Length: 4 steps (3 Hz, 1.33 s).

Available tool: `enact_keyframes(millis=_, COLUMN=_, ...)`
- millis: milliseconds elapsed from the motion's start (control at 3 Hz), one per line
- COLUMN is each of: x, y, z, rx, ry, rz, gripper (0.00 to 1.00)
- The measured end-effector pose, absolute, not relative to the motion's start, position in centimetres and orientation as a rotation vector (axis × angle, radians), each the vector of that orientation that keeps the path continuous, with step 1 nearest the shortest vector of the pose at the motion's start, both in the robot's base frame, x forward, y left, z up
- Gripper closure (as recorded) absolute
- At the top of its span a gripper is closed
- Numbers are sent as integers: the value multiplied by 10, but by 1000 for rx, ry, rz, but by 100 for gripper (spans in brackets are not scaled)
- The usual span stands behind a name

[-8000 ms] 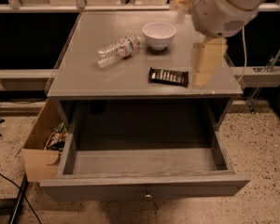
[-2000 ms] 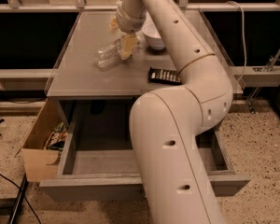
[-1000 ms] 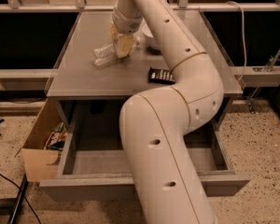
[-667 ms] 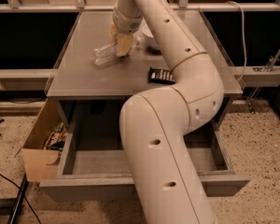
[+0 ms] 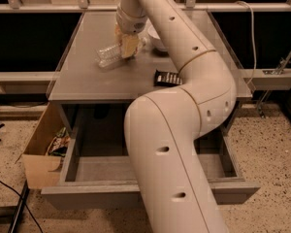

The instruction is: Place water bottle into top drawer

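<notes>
The water bottle [image 5: 108,57] lies on its side on the grey cabinet top [image 5: 82,76], at the back left of centre. My gripper [image 5: 126,45] reaches down from above onto the bottle's right end and hides the cap. The bottle rests on the cabinet top. The top drawer [image 5: 92,169] is pulled wide open below the cabinet top, and the part of its inside I can see is bare. My arm crosses in front of the drawer's middle and right side and hides the knob.
A dark candy bar [image 5: 166,77] lies on the cabinet top to the right of the bottle. A white bowl [image 5: 156,38] stands behind it, partly hidden by my arm. A cardboard box [image 5: 40,152] with packets stands on the floor left of the drawer.
My gripper has shifted slightly left over the bottle's end since two seconds ago. In the last second almost nothing has moved, and the bottle lies in the same place.
</notes>
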State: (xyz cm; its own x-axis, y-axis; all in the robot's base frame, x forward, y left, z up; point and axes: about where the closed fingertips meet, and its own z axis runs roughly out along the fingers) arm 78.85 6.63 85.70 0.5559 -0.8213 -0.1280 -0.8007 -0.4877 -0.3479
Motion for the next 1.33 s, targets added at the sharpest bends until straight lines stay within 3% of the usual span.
enact_keyframes(millis=333, x=782, y=55, z=870, rx=-2432, ry=1347, rz=-150, gripper=100)
enact_keyframes(millis=1000, x=744, y=-16, z=991, rx=-2085, ry=1369, rz=-453, gripper=100)
enact_keyframes(millis=1333, x=661, y=-29, z=1085, rx=-1825, ry=1312, rz=-560, gripper=100)
